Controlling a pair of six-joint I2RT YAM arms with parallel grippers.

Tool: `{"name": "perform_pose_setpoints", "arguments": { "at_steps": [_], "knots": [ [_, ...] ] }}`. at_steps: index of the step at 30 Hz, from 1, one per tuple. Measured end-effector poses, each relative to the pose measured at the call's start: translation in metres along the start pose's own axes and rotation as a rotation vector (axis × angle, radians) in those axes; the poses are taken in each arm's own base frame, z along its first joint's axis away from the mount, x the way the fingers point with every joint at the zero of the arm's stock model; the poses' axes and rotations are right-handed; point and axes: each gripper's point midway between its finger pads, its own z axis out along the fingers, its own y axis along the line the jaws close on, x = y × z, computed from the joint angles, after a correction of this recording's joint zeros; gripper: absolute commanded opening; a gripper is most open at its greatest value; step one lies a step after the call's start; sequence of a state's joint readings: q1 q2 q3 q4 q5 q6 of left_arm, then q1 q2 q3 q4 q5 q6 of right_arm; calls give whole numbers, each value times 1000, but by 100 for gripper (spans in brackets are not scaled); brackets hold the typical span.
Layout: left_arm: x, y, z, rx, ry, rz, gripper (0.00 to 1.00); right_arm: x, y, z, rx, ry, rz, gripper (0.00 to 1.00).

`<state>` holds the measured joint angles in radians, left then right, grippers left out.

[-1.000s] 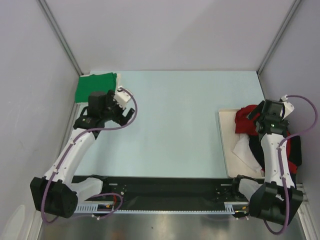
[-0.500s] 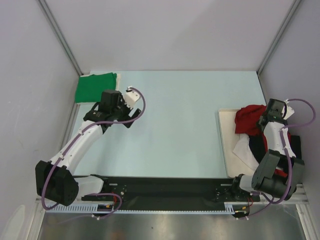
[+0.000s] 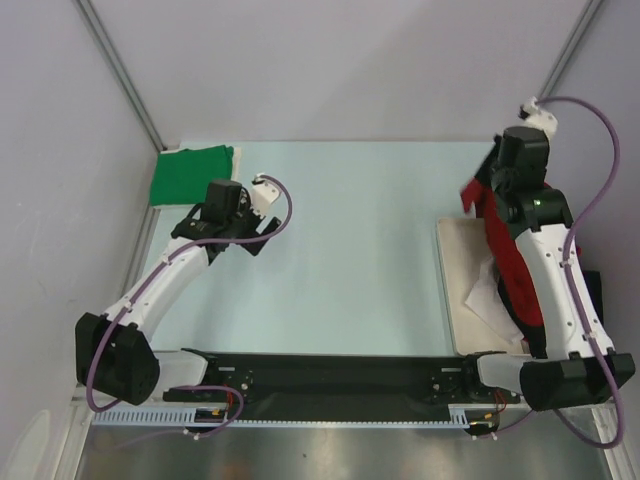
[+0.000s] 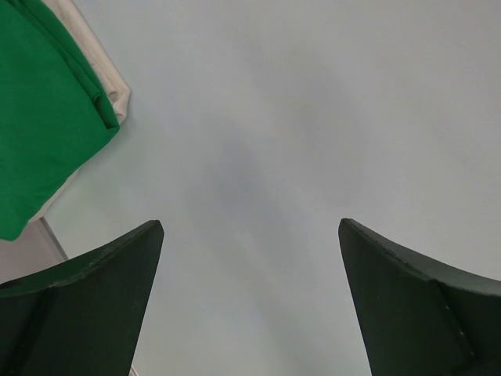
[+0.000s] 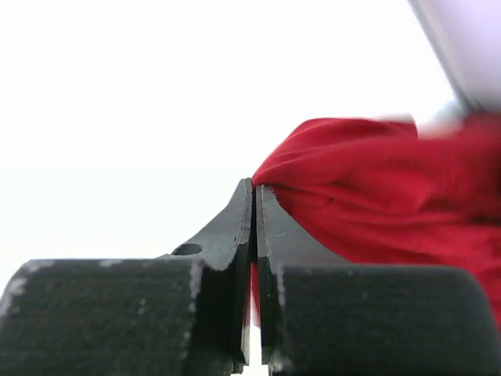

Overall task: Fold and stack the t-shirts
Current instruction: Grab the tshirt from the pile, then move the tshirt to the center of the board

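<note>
Pale blue table, cream board at right, black garment beside it

Top view: was evenly lit, shadows faint.
Right wrist backdrop: was blown out white.
Red t-shirt: was blurred rightward.

The two arms are built alike; the left arm and the right arm carry smooth white shells on their long links and black housings at the joints; each grows from a chunky black base block; a lilac cable loops loosely beside each arm and ends in a small white plug near the wrist; the left gripper has two broad, wedge-shaped fingers of very dark green-black; the right gripper has matte black fingers flecked with pale scuffs, one pierced by a small round hole.
</note>
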<state>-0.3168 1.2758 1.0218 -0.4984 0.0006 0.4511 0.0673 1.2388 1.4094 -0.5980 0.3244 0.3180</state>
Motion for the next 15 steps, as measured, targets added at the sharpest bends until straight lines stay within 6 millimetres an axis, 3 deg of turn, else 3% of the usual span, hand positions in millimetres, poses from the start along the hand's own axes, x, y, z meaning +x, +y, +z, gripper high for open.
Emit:
{"name": "perform_pose_setpoints", "arguments": {
  "at_steps": [2,4,7,11,15],
  "knots": [
    [2,4,0,-22,10,0,100,-36,50,-32,-145,-86,-27,0],
    [4,8,0,-44,22,-2,100,-67,102,-76,-321,-168,-41,0],
    [8,15,-1,-71,36,-13,100,-87,145,-125,-514,-221,-43,0],
    [17,36,-7,-124,50,-59,100,-85,174,-158,-683,-211,-33,0],
    [21,66,-25,-203,31,-114,100,-55,192,-165,-805,-134,3,0]
  ]
}}
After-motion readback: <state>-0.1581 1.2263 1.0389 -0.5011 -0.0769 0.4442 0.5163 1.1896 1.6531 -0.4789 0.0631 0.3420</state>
